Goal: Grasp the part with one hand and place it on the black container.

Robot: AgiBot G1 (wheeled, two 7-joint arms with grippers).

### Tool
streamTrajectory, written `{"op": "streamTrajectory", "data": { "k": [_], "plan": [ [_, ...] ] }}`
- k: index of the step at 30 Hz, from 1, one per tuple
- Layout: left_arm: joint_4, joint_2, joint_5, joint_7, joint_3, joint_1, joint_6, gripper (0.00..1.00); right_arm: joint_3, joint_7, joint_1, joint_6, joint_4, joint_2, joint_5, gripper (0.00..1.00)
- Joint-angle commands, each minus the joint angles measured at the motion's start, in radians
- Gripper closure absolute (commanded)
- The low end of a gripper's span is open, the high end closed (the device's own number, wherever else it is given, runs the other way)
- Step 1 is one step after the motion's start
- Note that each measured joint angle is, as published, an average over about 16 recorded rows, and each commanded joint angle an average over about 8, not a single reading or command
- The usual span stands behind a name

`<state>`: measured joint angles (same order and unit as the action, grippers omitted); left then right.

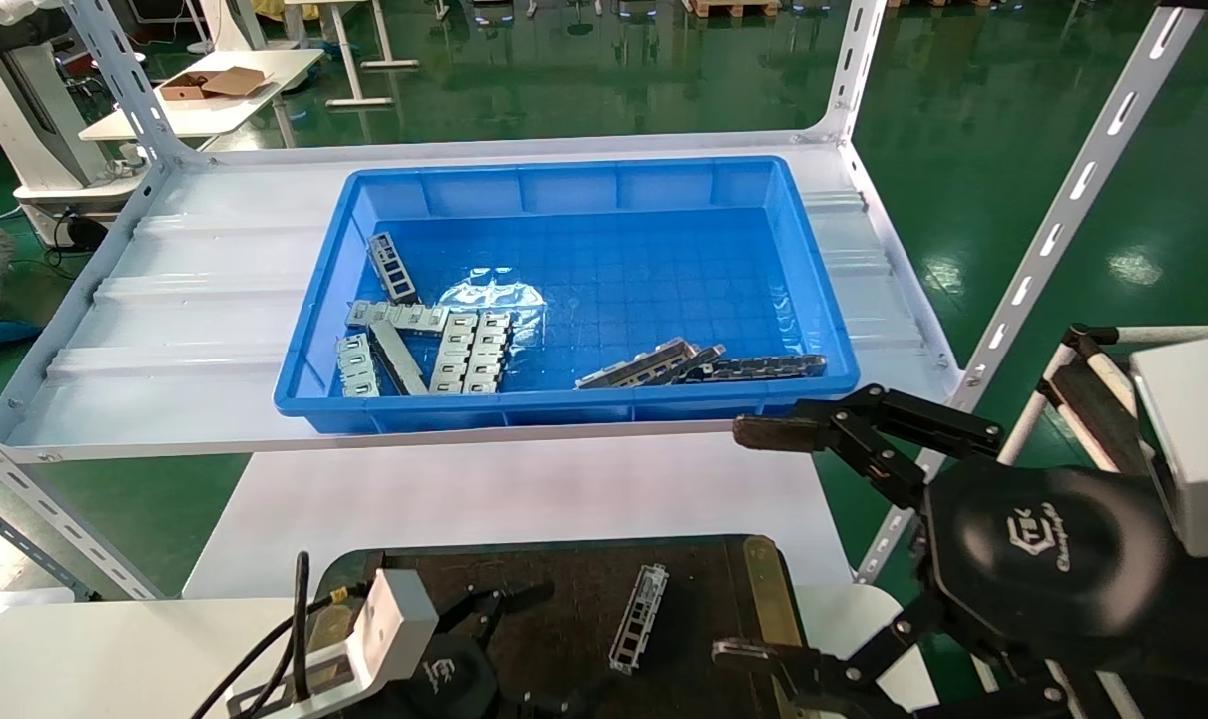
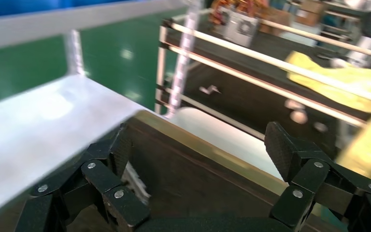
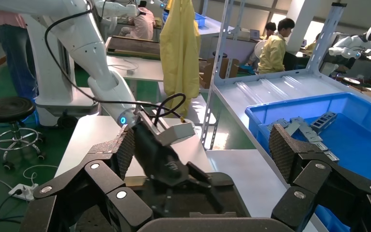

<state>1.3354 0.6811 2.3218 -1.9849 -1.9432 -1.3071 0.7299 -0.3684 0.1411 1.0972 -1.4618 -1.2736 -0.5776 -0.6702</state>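
One part (image 1: 639,617), a narrow silver-grey channel piece, lies on the black container (image 1: 574,579) at the near edge of the table. My left gripper (image 1: 530,651) is open and empty, well above the container just left of that part. In the left wrist view its gripper (image 2: 200,147) hangs over the dark tray (image 2: 198,183), with the part (image 2: 136,182) blurred beside one finger. My right gripper (image 1: 764,544) is open and empty, beside the container's right edge. In the right wrist view that gripper (image 3: 203,145) faces the left gripper (image 3: 174,169).
A deep blue bin (image 1: 814,300) on the white shelf holds several more metal pieces (image 1: 654,364) and flat slotted plates (image 1: 469,350). White slotted shelf posts (image 1: 1053,230) rise at the right. The bin also shows in the right wrist view (image 3: 362,104).
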Motion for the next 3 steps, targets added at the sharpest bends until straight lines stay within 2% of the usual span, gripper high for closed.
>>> {"op": "streamTrajectory", "data": {
  "k": [1,3],
  "plan": [
    [-0.013,-0.017,0.106,-0.121,-0.068,-0.058,0.053,0.0,0.0,0.0,0.0,0.0,0.0,0.0,0.0,0.0],
    [-0.018,-0.019,0.136,-0.155,-0.087,-0.075,0.066,0.0,0.0,0.0,0.0,0.0,0.0,0.0,0.0,0.0]
  ]
}}
